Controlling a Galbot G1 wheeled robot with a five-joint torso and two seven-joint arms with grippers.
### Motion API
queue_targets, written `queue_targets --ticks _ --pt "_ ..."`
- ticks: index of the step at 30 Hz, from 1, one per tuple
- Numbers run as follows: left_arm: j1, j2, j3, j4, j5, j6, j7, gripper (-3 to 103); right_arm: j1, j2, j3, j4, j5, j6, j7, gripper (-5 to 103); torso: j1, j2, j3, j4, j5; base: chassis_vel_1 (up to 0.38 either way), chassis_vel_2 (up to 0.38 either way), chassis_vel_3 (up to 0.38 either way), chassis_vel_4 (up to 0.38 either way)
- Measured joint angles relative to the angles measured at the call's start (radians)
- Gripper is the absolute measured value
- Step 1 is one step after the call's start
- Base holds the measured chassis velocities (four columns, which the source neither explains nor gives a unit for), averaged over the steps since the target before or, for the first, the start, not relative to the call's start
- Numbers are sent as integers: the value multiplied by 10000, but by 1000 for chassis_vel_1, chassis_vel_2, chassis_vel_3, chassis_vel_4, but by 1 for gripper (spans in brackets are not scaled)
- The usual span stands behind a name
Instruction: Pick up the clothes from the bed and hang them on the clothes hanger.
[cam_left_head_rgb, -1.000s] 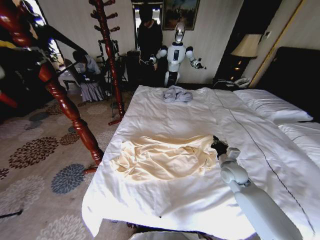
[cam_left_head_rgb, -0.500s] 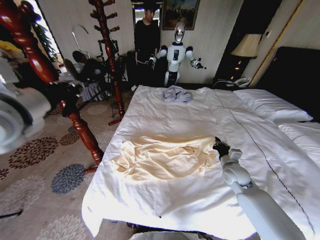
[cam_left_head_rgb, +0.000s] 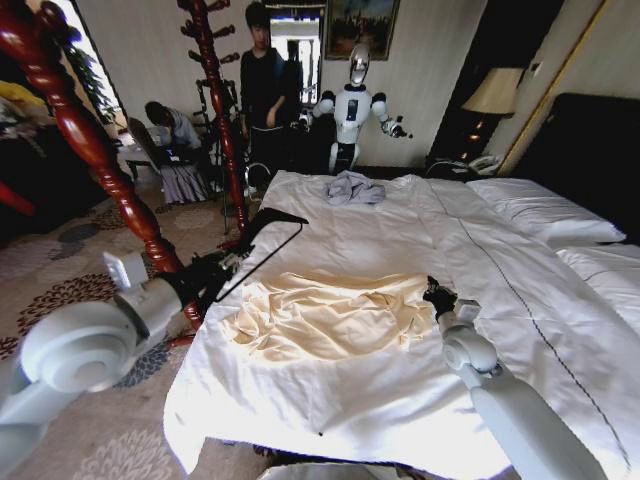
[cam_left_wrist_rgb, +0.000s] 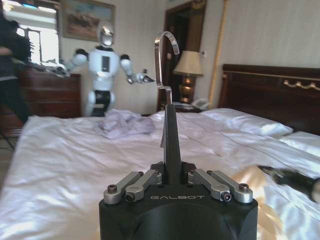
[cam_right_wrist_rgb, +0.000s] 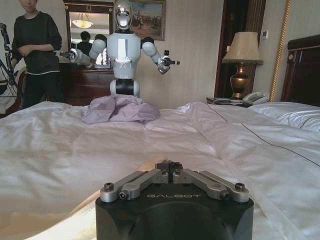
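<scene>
Over the last second I had swung the left gripper (cam_left_head_rgb: 222, 268), clamped on the clothes hanger (cam_left_head_rgb: 262, 245), in over the bed's (cam_left_head_rgb: 350, 225) left edge. The right gripper (cam_left_head_rgb: 437, 297), fingers closed, held the edge of the clothes (cam_left_head_rgb: 330, 315) mid-bed; hanging could begin.

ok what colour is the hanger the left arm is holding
Black, with a silver wire hook. The hanger shows best in the left wrist view, clamped in the left end effector.
</scene>
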Motion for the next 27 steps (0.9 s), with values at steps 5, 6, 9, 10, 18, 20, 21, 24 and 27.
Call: queue_targets --ticks 5,6,9,10,18,20,21,24,27 --pt "433 -219 723 -85 659 -120 962 16 378 -21 -252 -46 171 -3 1 0 0 0 0 1 -1 0 0 0 0" --pt "449 -236 813 -55 740 -174 1095 16 432 -35 -283 -45 201 -4 4 0 0 0 0 1 0 0 0 0 0" --pt "470 -269 1093 136 1070 -377 1449 16 573 -102 -360 11 289 -12 11 0 0 0 0 0 0 0 0 0 0" --pt "469 -270 1215 217 1220 -439 1558 16 604 -125 -377 31 307 -14 12 0 0 0 0 1 0 0 0 0 0" --pt "206 -331 2444 941 2797 -1038 2622 16 925 -216 -712 122 448 -33 14 0 1 0 1 -1 0 0 0 0 0" --pt "47 -480 2795 1258 3135 -1235 3005 16 1163 -182 -1014 117 555 -50 18 0 1 0 1 2 0 0 0 0 0" --pt "47 -480 2795 1258 3135 -1235 3005 16 1163 -182 -1014 117 555 -50 18 0 1 0 1 2 0 0 0 0 0" --pt "-695 -780 3766 1823 3391 -1429 3283 16 1252 -152 -1171 140 630 -89 22 0 1 0 1 5 -2 0 0 0 0" --pt "-1445 -1055 4696 2257 3462 -1500 3394 16 1249 -147 -1157 184 666 -105 32 0 1 0 1 -4 -1 0 0 0 0"
